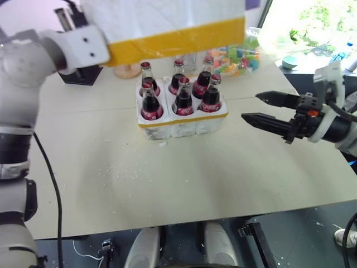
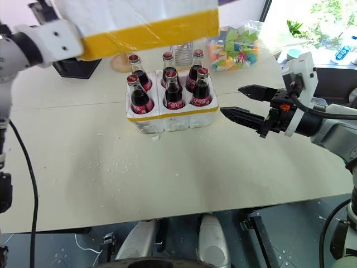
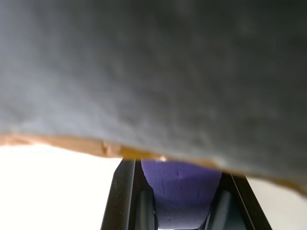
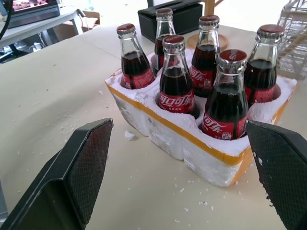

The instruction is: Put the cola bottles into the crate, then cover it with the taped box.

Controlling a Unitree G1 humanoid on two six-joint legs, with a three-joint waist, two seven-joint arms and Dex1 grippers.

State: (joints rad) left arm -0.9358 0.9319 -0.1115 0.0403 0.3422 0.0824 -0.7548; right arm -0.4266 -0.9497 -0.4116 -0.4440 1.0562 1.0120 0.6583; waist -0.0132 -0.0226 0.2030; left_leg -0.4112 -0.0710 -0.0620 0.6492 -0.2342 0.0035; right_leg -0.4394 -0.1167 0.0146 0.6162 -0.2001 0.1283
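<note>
Six cola bottles (image 1: pixel 182 92) fill the crate (image 1: pixel 184 124), so my left gripper (image 1: pixel 75 28) clamps the taped box (image 1: pixel 167 25) overhead; my right gripper (image 1: pixel 262 109) waits open beside.

White Chinese script, 可口可乐, is read on the red labels of the cola bottles (image 4: pixel 176 84) standing in the crate (image 4: pixel 192 139). Small white print below it cannot be read.

White arm shells, black cable, black jaws, perhaps an orange wrist mark.
</note>
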